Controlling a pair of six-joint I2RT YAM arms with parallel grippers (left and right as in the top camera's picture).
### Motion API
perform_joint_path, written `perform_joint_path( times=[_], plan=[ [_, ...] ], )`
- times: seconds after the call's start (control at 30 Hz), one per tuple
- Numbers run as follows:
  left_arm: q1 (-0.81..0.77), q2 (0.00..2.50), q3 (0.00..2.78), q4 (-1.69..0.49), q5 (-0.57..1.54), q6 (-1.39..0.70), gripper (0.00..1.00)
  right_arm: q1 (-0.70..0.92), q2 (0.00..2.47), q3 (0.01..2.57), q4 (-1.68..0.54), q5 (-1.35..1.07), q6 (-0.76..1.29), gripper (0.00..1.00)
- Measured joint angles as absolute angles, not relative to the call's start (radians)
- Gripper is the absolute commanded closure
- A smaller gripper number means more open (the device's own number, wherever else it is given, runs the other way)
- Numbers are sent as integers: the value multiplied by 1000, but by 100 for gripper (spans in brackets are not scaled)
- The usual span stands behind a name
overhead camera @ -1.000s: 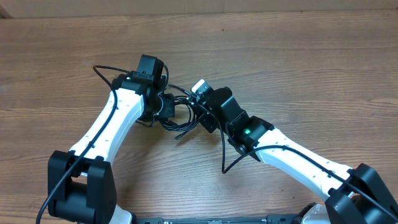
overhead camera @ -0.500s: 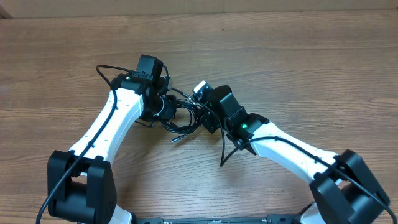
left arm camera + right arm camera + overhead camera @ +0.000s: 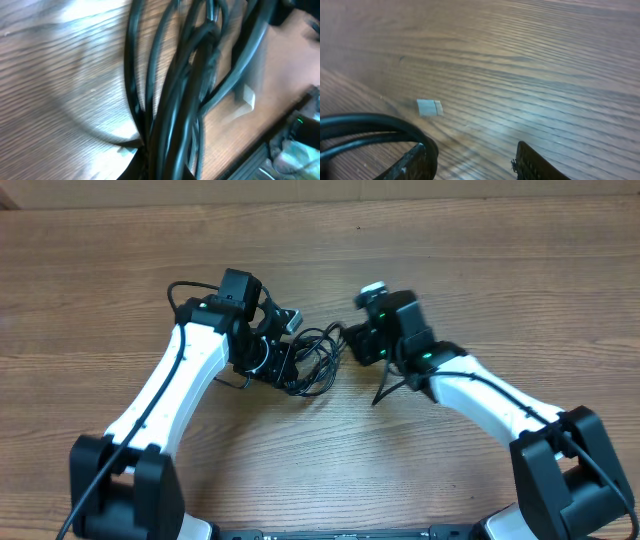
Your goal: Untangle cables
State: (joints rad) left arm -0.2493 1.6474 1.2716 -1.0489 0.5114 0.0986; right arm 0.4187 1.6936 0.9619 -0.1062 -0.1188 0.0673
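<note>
Overhead view: two white-and-black robot arms meet over a brown wood-grain bench, with one tangle of thin black cables held up above the wood between them. The left arm reaches in from the lower left. The left fingers are closed on the left side of the tangle, and its loops spread out to the right of them. The right arm, with one small green light on its wrist, comes in from the lower right. The right fingers point at the tangle from just beside its right-hand loops. Seen from the right wrist, those two dark fingers stand apart with bare wood between them, gripping nothing. One black loop curves in beside the finger on the left of that picture. One small pale rectangular tab lies on the bench ahead of them. The left wrist view is blurred and very close. It shows several black strands running side by side and drawing together at the bottom edge. How many separate cables make up the tangle cannot be counted. One similar pale piece lies on the wood beside the strands.
</note>
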Motion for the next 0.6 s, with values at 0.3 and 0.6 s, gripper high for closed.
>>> perform_joint_path(
  times=[0.3,0.6],
  plan=[
    [-200,1481,1260,-1117,528,185,96,203,1697,966,-143,7,162,48],
    [-192,1477,1258,-1022,527,160,96,229,1637,966,-292,-82,179,31]
  ],
)
